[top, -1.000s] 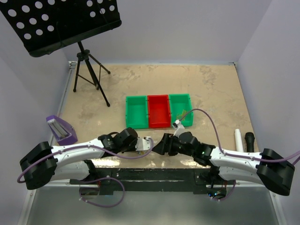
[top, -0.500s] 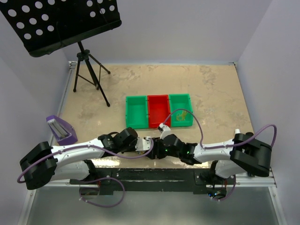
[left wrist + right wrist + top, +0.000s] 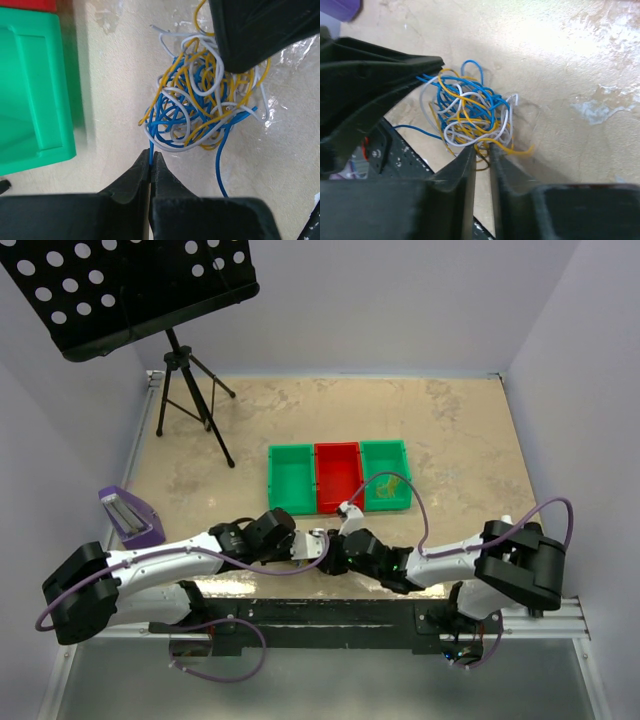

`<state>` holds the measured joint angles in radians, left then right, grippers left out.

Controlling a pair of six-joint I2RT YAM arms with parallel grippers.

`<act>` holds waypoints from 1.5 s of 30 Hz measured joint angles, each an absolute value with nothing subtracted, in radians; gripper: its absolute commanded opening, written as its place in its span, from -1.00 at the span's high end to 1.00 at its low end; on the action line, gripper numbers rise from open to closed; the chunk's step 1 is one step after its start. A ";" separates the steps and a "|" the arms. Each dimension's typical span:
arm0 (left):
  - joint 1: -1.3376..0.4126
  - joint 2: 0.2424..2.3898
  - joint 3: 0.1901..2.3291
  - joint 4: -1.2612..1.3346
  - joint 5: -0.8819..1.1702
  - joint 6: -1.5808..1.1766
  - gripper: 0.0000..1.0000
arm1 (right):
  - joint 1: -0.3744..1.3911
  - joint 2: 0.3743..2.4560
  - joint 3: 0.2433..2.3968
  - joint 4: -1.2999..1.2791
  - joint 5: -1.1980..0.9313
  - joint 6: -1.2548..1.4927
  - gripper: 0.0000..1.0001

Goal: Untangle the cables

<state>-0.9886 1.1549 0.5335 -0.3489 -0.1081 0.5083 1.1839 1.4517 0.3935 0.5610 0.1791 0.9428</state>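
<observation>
Cables (image 3: 200,100) in one loose knot of blue, yellow and white curls, lying on the bench (image 3: 450,430) at its near edge, near a green bin (image 3: 30,85) and between the two arms. Left gripper (image 3: 151,156) clamped tight on a blue strand (image 3: 150,143) at the knot's near rim. Right gripper (image 3: 481,150) at the opposite rim, jaws drawn to a narrow slit with a yellow loop (image 3: 515,148) right at the tips; cannot tell whether pinched or merely touched. Likely very light, springy and slick: apt to slide out of a pinch, to drag the whole knot along instead of pulling free, and to cinch tighter under a hard tug. Best taken at a free end or an outer loop, one colour per gripper, then eased apart slowly, close to the bench.
</observation>
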 measured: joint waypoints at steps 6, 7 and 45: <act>-0.989 1.155 0.590 -0.384 -0.108 0.513 1.00 | 1.196 1.349 0.388 0.480 0.216 0.961 0.85; -0.987 1.155 0.599 -0.393 -0.109 0.516 1.00 | 1.198 1.298 0.384 0.450 0.226 0.968 0.87; -0.444 0.957 0.791 -0.631 -0.136 0.573 1.00 | 1.187 0.497 1.091 -1.041 1.146 1.558 1.00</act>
